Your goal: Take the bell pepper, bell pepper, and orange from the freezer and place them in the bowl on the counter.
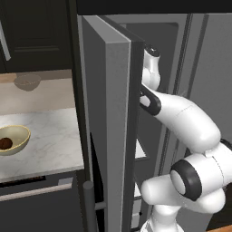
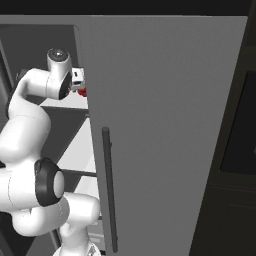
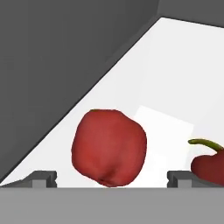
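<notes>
occluded: my gripper [image 3: 112, 178] mostly below hand view edge, just two tips show | door [image 1: 106, 127] hides my hand and freezer [image 2: 65, 115] shelves in left base view | cut off: second pepper [image 3: 210, 166] at right edge of hand view | near pepper [image 3: 108, 148] underside behind bottom band | bowl [image 1: 21, 132] clipped at left edge

Two red peppers are sitting on the white freezer shelf [image 3: 175, 65], one [image 3: 108, 147] near the grey side wall, the other [image 3: 210, 166] apart from it at the frame's edge. On the marbled counter [image 1: 50, 136], a yellow bowl [image 1: 13, 139] is holding a dark orange [image 1: 5, 143].
</notes>
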